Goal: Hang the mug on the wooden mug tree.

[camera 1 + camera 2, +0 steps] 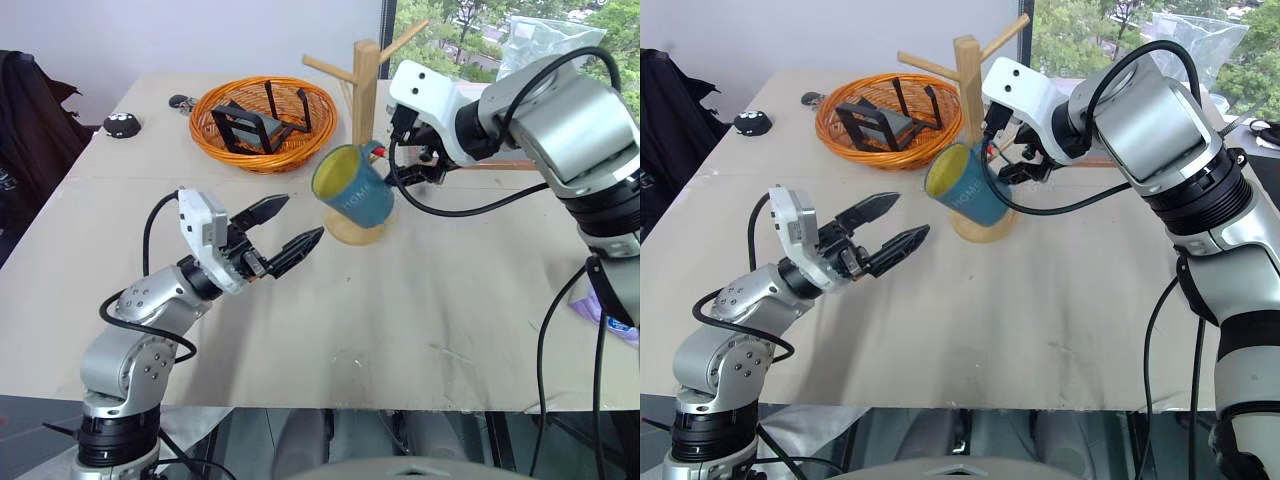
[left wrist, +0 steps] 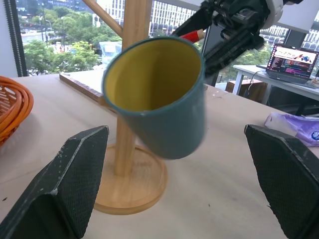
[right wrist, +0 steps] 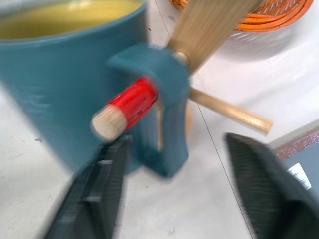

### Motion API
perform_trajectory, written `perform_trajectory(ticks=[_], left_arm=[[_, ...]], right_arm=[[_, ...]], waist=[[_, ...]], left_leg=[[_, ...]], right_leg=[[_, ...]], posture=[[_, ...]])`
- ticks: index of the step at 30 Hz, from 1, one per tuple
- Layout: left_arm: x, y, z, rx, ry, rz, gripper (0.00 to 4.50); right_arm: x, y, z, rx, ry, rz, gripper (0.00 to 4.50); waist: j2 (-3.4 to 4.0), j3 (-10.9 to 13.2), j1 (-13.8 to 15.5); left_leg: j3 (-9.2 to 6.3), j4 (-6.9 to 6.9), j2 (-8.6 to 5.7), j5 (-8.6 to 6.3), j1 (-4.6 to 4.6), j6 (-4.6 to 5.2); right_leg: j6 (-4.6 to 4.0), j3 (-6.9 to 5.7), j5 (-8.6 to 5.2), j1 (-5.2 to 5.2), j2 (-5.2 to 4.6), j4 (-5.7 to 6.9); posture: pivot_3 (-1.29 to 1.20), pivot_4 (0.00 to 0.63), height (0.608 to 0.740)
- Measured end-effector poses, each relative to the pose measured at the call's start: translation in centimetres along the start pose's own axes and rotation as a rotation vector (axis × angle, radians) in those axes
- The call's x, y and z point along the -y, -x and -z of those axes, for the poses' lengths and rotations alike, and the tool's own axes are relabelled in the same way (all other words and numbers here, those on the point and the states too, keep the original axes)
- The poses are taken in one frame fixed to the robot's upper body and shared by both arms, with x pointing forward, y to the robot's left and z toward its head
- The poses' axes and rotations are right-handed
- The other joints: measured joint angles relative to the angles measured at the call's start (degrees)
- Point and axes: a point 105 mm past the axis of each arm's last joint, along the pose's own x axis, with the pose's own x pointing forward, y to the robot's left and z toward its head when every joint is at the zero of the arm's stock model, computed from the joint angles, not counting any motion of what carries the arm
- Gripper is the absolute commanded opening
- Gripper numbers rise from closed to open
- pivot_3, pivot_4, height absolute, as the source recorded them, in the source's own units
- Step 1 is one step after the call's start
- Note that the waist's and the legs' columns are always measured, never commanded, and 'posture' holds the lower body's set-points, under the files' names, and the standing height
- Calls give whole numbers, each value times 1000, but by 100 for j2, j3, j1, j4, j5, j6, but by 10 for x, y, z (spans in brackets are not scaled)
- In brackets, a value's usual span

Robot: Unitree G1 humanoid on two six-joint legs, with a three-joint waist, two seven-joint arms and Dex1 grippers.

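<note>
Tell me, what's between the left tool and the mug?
Nothing: bare table separates the open left tool from the mug, seen in the left eye view.

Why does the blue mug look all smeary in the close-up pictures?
In the right wrist view the teal-blue ceramic mug and the red-tipped peg through its handle look smeared, as if moving; in the left wrist view the mug's lower edge is also soft, with bright window light behind; in the left eye view it looks sharper.

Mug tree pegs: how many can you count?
4 on the mug tree: one up right, one left, one low right, one red-tipped through the mug handle. Others may be hidden.
</note>
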Motion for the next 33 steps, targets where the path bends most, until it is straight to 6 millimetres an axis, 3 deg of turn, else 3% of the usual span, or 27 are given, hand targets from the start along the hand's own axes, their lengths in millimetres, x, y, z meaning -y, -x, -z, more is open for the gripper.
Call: perform_trajectory(ticks=[5, 10, 11, 14, 15, 17, 20, 23, 25, 26, 29, 33], left_arm=[[2, -4, -4, 10, -10, 20, 4500], [5, -7, 1, -18, -14, 38, 4500], [4, -5, 6, -48, -19, 27, 4500], [5, 1, 32, -198, -40, -24, 4500], [6, 1, 33, -205, -40, -24, 4500], [17, 1, 42, -239, -37, -6, 4500], [27, 5, 53, -284, -30, -5, 4500], [38, 11, 80, -383, -46, -30, 4500], [45, 16, 100, -429, -1, -58, 4500], [48, 18, 105, -440, 16, -62, 4500], [50, 24, 115, -445, 24, -87, 4500], [46, 31, 123, -452, 14, -111, 4500]], right_arm=[[4, 14, -2, 14, -23, 1, 4456], [9, 48, 1, 111, -55, -8, 4456], [8, 55, 8, 146, -79, -17, 4456], [-3, 61, 54, 224, -194, -57, 4456], [-5, 61, 58, 230, -205, -63, 4456], [-22, 57, 83, 319, -282, -84, 4456], [-43, 51, 105, 444, -380, -79, 4456], [-80, 36, 145, 617, -561, 93, 4456], [-115, 13, 184, 550, -662, 146, 4456], [-123, 10, 197, 514, -675, 164, 4456], [-119, 16, 224, 510, -657, 308, 4456], [-117, 23, 231, 558, -599, 352, 4456]], waist=[[0, 0, 11], [-9, -5, 27], [-15, -8, 23], [-24, -13, 37], [-24, -12, 33], [-21, -10, 34], [-15, -8, 12], [-50, -62, 52], [-15, -41, 65], [-9, -38, 54], [-22, -33, -37], [-23, -36, 7]], left_leg=[[0, 0, -1, 0, -1, 0], [-5, -3, -2, -1, -3, 2], [-5, -3, -2, -2, -2, 4], [-9, -1, -5, -14, -5, 25], [-9, 0, -5, -14, -5, 25], [-3, 3, 2, -14, -4, 25], [2, -1, 9, -13, 7, 25], [-8, -9, 13, -14, 20, 25], [3, -3, 9, -12, 10, 22], [15, 3, 4, -11, 17, 22], [36, 5, -5, -16, 103, 31], [28, -4, 10, -16, 135, 31]], right_leg=[[0, -1, 0, 0, -1, -1], [0, -3, 0, 1, -2, -3], [0, -4, 0, 2, -2, -3], [1, -5, 1, 12, -5, -3], [1, -5, 1, 12, -5, -2], [2, 1, 1, 7, -5, -2], [1, 9, 0, 10, 3, 7], [-6, -8, -5, 25, 26, 4], [-3, 15, -3, 10, 8, 8], [4, 26, 0, 12, -1, 12], [15, 49, 5, 92, 4, -8], [0, 43, -3, 119, 25, -7]], posture=[[0, 150, 737], [0, 150, 737], [0, 150, 737], [0, 150, 737], [0, 150, 737], [0, 150, 737], [0, 150, 737], [0, 150, 737], [0, 150, 737], [0, 150, 737], [0, 150, 737], [0, 150, 737]])
